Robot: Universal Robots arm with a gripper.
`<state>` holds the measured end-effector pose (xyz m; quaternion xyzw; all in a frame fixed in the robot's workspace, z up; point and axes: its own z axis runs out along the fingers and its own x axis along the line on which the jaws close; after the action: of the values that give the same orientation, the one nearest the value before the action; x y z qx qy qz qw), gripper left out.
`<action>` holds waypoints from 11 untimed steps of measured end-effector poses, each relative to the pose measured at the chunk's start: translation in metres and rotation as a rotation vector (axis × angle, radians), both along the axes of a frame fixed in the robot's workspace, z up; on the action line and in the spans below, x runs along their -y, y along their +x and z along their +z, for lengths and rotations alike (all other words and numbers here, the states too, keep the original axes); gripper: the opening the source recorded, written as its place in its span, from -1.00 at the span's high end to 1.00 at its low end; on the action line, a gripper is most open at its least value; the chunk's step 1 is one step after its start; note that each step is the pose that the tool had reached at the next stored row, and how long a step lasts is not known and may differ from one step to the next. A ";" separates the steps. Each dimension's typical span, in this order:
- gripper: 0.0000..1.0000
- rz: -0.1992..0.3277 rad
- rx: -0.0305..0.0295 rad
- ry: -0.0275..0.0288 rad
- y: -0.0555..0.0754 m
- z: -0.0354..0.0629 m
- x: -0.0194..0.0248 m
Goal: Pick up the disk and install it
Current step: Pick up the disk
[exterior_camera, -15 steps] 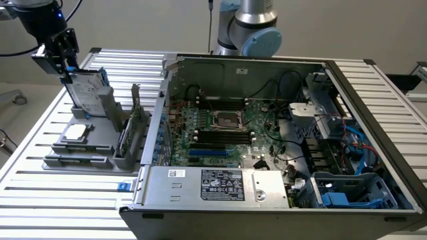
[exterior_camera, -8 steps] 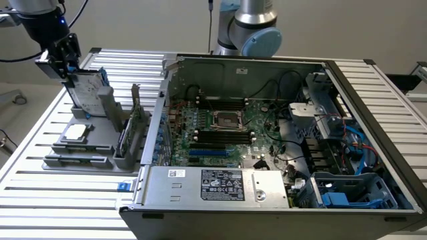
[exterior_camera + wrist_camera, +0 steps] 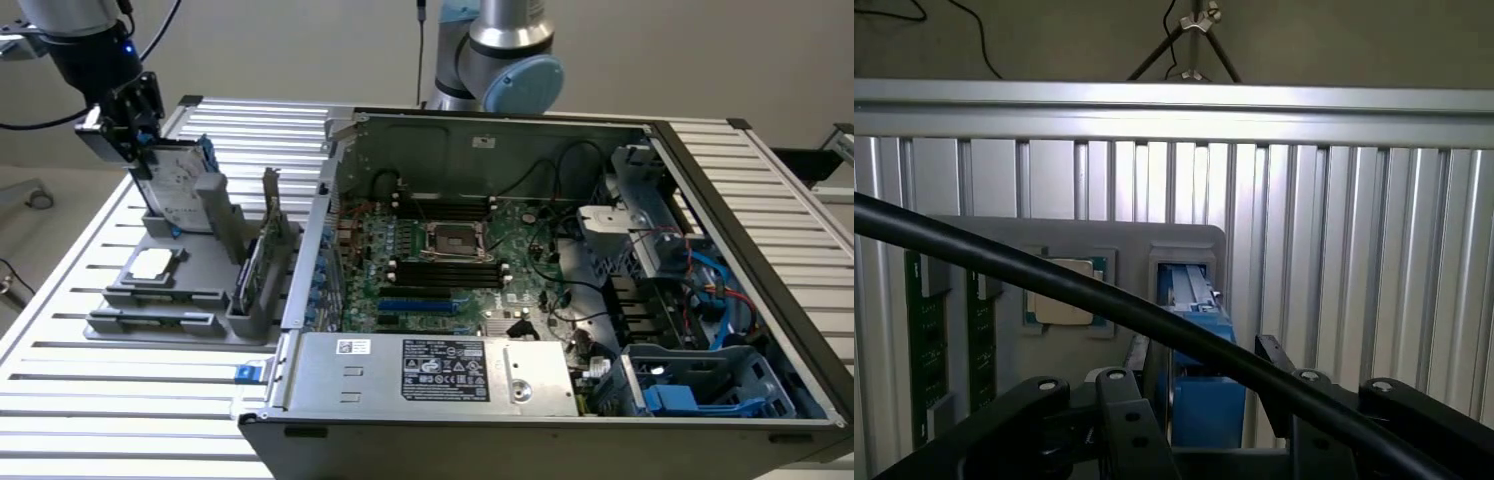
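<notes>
The disk [image 3: 178, 185] stands on edge in a grey holder [image 3: 160, 322] at the exterior view's left, silver-grey with a blue rail along its side. My gripper [image 3: 131, 135] hangs just over the disk's upper end, close to it. In the wrist view the disk [image 3: 1199, 335] shows as a blue-railed edge sitting between the black fingers [image 3: 1116, 400] of my gripper [image 3: 1199, 360]. The jaws are open, one on each side of the disk with a gap to it.
The holder also carries a square silver processor chip [image 3: 151, 263] and an upright green circuit card [image 3: 263, 250]. An open computer case [image 3: 320, 200] fills the slatted aluminium table's middle and right, with blue drive bays [image 3: 694, 390] at its near right corner. A black cable [image 3: 1054, 285] crosses the wrist view.
</notes>
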<state>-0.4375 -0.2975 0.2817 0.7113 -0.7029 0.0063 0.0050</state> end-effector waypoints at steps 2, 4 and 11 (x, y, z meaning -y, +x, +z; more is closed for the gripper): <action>-0.07 0.000 0.0000 0.0000 0.000 0.0000 0.0000; -0.07 0.000 0.0000 0.0000 0.000 0.0000 0.0000; 0.23 0.000 0.0002 0.0001 0.000 -0.0003 0.0005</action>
<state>-0.4375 -0.2980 0.2815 0.7113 -0.7028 0.0064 0.0049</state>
